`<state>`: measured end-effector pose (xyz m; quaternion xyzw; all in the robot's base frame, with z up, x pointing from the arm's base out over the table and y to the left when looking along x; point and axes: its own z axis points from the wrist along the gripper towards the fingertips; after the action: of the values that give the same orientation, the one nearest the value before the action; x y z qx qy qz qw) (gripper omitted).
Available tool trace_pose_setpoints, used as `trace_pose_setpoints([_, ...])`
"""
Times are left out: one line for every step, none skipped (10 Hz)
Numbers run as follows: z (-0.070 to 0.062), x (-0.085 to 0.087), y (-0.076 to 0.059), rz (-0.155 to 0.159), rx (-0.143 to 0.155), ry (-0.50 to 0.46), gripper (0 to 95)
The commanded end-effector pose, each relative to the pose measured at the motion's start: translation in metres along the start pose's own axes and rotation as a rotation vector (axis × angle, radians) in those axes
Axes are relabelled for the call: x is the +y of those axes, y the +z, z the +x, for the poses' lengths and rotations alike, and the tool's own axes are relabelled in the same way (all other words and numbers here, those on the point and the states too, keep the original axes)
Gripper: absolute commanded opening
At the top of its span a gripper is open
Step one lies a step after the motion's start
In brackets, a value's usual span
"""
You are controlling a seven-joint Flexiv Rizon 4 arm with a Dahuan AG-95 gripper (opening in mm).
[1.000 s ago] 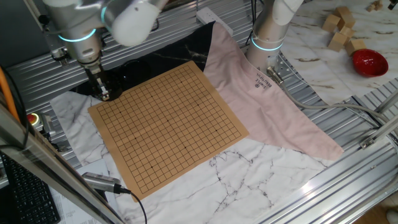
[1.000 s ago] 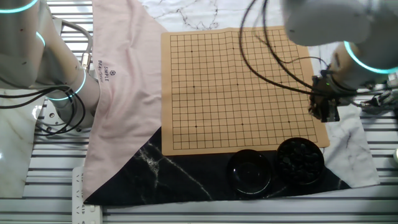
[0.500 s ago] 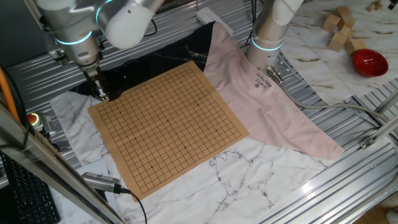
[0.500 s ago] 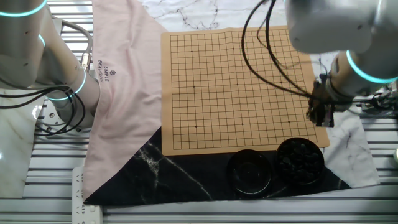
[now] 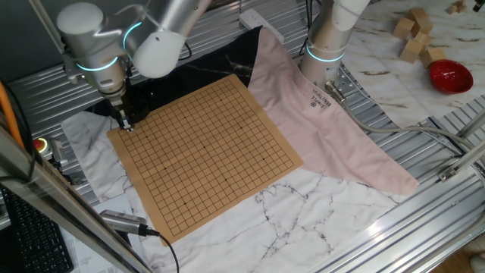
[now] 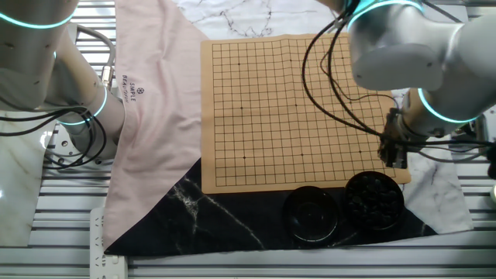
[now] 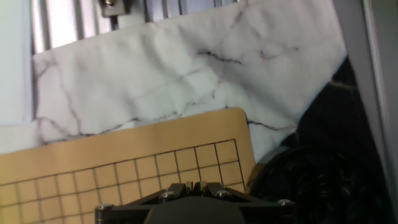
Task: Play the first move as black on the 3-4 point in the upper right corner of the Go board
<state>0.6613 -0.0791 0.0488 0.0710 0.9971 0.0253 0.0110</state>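
board [image 6: 294, 108] bare, bowls [image 6: 373, 199] beside corner

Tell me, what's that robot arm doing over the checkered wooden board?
A robot arm is setting up a game of Go. Its gripper hangs over the far left corner of the Go board, right beside a bowl of black stones. The board carries no stones. Whether the fingers hold a stone can't be made out; the hand view shows only the board's corner, marble cloth and the bowl of black stones.

A pink cloth [image 5: 326, 121] lies at three o'clock of the board, a red bowl [image 5: 450, 75] and wooden blocks [image 5: 414, 34] at two o'clock. Two round black bowls [image 6: 311, 212] sit on black marbled sheet [image 6: 225, 225]; white marbled sheet [image 5: 303, 212] lies at six o'clock.
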Motion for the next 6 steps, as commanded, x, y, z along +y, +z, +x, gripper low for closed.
trace_pose_setpoints([0.004, -0.001, 0.003, -0.002, 0.007, 0.008, 0.0])
trace_pose_setpoints([0.008, -0.001, 0.005, -0.003, 0.005, -0.001, 0.0])
trace_pose_setpoints([0.009, 0.000, 0.006, -0.004, 0.002, -0.008, 0.0])
trace_pose_setpoints([0.010, 0.006, 0.008, -0.010, -0.003, -0.002, 0.0])
trace_pose_setpoints([0.011, 0.012, 0.010, -0.010, -0.005, 0.008, 0.0])
trace_pose_setpoints([0.011, 0.016, 0.010, -0.011, -0.006, 0.017, 0.0])
